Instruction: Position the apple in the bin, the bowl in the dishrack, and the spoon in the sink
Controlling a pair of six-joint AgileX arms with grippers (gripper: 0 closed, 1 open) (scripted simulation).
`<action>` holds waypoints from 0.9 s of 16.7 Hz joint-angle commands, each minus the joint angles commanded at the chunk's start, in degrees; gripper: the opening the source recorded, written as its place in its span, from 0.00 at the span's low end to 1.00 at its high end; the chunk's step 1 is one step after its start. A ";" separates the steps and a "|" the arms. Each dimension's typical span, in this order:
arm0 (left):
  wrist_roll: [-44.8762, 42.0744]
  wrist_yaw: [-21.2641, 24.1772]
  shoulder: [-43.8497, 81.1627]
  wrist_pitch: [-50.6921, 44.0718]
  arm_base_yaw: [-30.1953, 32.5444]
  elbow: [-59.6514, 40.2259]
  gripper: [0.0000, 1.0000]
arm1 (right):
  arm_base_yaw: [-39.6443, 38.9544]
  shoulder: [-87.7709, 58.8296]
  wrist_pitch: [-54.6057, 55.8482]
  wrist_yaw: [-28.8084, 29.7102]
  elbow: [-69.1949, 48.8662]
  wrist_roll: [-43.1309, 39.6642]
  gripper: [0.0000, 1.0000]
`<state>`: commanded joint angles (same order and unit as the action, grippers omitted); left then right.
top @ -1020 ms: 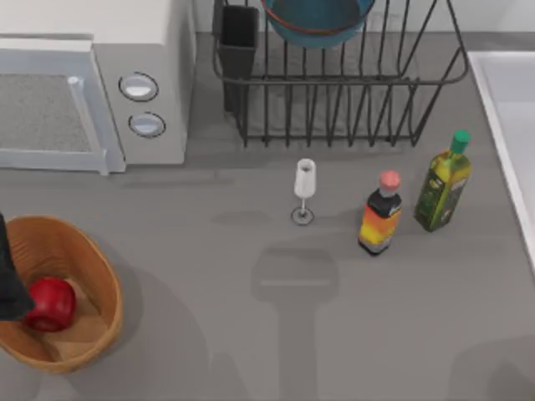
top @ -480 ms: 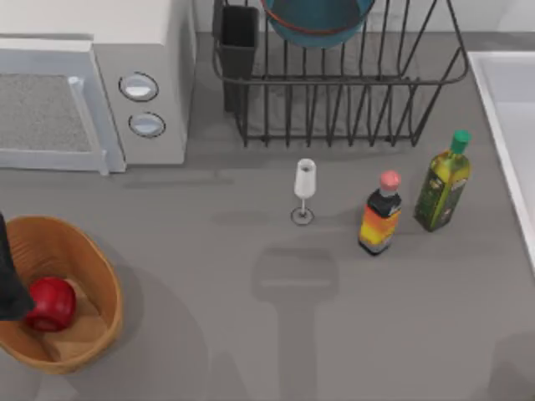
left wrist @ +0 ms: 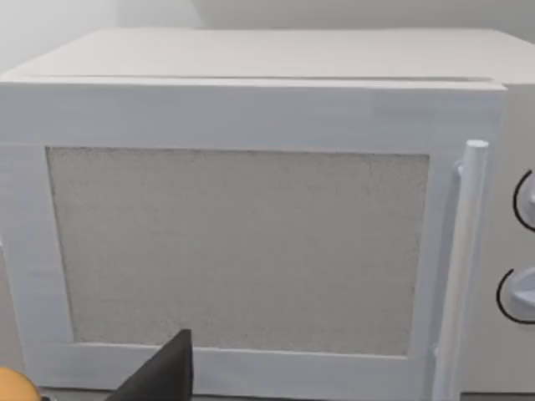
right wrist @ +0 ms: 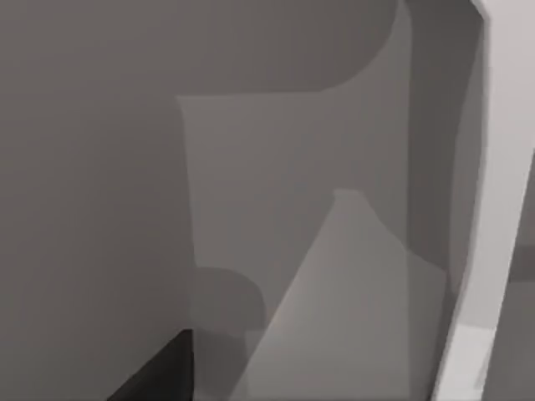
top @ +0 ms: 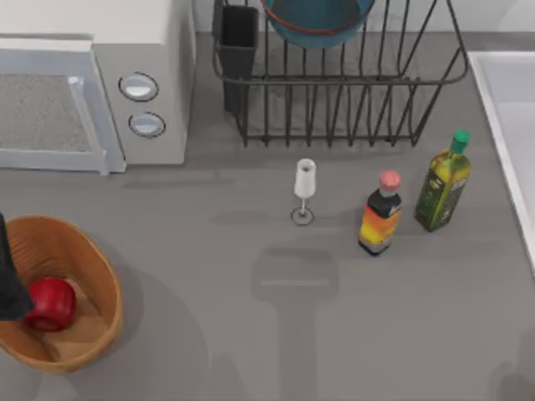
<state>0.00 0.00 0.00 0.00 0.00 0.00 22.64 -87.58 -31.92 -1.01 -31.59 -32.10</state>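
Note:
The red apple (top: 52,302) lies inside the wicker bin (top: 102,280) at the table's lower left. My left gripper (top: 12,292) is a dark shape at the left edge, over the bin's left side and not touching the apple. One of its fingers (left wrist: 163,378) points toward the microwave (left wrist: 251,234). The teal bowl (top: 318,18) stands in the black wire dishrack (top: 351,109) at the back. The sink (top: 495,125) runs along the right edge, and its pale rim (right wrist: 493,209) is beside a dark finger (right wrist: 159,376) of my right gripper. The spoon is out of view.
A white microwave (top: 92,92) with two knobs fills the back left. A small wine glass (top: 304,190), a red-capped sauce bottle (top: 380,215) and a green oil bottle (top: 445,184) stand in front of the dishrack. A dark utensil cup (top: 239,42) sits at the rack's left corner.
The arm shadow at the table's lower right has shrunk toward the corner. The apple, bin and left arm have stayed put.

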 joint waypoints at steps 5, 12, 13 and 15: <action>0.00 0.00 0.00 0.00 0.00 0.00 1.00 | 0.00 0.00 0.00 0.00 0.00 0.00 0.77; 0.00 0.00 0.00 0.00 0.00 0.00 1.00 | 0.00 0.00 0.00 0.00 0.00 0.00 0.25; 0.00 0.00 0.00 0.00 0.00 0.00 1.00 | 0.00 0.00 0.00 0.00 0.00 0.00 0.17; 0.00 0.00 0.00 0.00 0.00 0.00 1.00 | 0.00 0.00 0.00 0.00 0.00 0.00 0.02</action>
<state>0.00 0.00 0.00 0.00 0.00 0.00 22.64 -87.58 -31.92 -1.01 -31.59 -32.10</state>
